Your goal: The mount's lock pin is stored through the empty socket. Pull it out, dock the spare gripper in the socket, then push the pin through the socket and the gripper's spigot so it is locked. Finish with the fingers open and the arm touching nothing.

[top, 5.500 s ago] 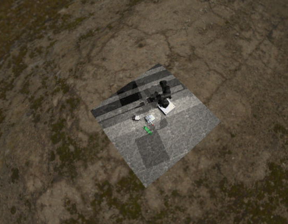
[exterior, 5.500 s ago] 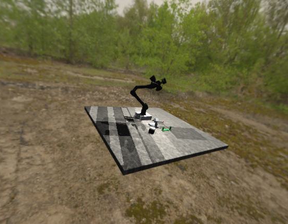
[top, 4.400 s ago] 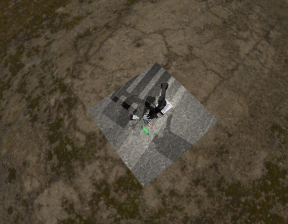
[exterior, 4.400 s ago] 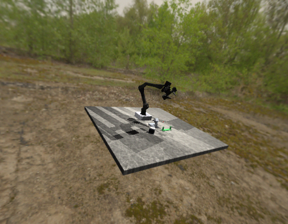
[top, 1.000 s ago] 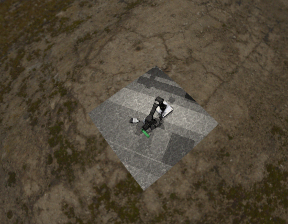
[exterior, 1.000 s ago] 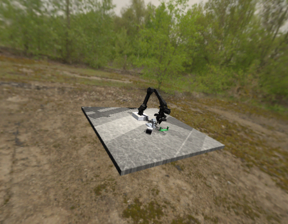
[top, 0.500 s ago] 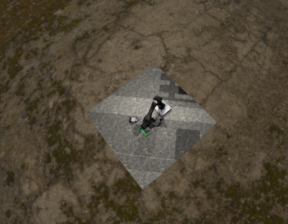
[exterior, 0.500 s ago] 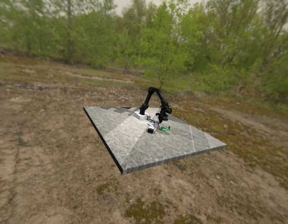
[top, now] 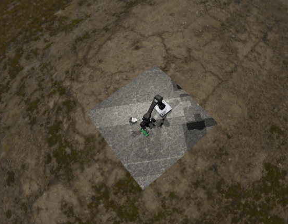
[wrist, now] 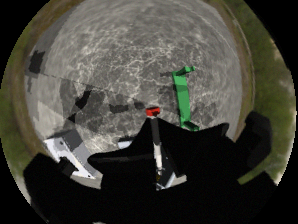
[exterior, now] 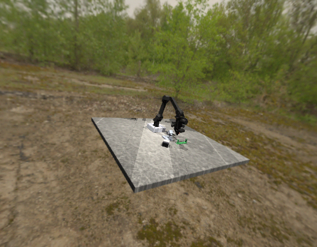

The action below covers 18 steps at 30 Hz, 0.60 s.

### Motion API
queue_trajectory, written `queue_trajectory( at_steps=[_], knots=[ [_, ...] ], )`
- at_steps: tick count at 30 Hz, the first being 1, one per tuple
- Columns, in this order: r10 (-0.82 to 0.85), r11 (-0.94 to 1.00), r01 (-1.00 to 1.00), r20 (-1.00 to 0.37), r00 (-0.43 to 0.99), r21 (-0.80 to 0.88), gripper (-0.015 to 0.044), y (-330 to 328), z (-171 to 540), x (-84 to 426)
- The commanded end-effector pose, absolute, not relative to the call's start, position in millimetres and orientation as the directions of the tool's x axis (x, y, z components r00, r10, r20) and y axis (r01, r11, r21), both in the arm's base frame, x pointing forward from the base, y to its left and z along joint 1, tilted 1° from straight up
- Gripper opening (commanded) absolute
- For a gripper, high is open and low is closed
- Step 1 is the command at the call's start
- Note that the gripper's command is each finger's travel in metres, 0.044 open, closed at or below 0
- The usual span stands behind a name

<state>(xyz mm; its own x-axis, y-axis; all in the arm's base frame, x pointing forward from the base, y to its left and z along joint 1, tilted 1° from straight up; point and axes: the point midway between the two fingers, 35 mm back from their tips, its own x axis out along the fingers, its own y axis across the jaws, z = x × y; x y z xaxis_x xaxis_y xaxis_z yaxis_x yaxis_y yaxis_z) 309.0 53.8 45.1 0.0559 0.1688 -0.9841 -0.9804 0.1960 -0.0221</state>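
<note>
Jaws: we have the gripper (top: pixel 143 126) (exterior: pixel 177 133) (wrist: pixel 150 119) clamped on the lock pin (wrist: pixel 153 112), low over the counter (top: pixel 141 167) (exterior: pixel 155 161) (wrist: pixel 125 55).
Lock pin: we see its red end at the fingertips, its pale shaft running back between the fingers; whether it is clear of the socket, we cannot tell.
Green bracket: we find this piece (top: pixel 144 132) (exterior: pixel 181 142) (wrist: pixel 184 100) on the counter near the jaws, two short uprights at its ends.
Black-and-white block: ours (top: pixel 133 120) (exterior: pixel 165 143) sits apart from the bracket.
</note>
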Motion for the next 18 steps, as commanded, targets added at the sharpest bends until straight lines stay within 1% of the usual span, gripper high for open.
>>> queue_trajectory(
  at_steps=[1, 18],
  knots=[
    [0.191, 0.19, -0.982, -0.98, 0.059, -0.022, 0.0, 56.9, 47.0, 309.1],
    [0.196, 0.19, -0.982, -0.979, 0.057, -0.019, 0.0, 68.0, 51.8, 312.2]
  ],
)
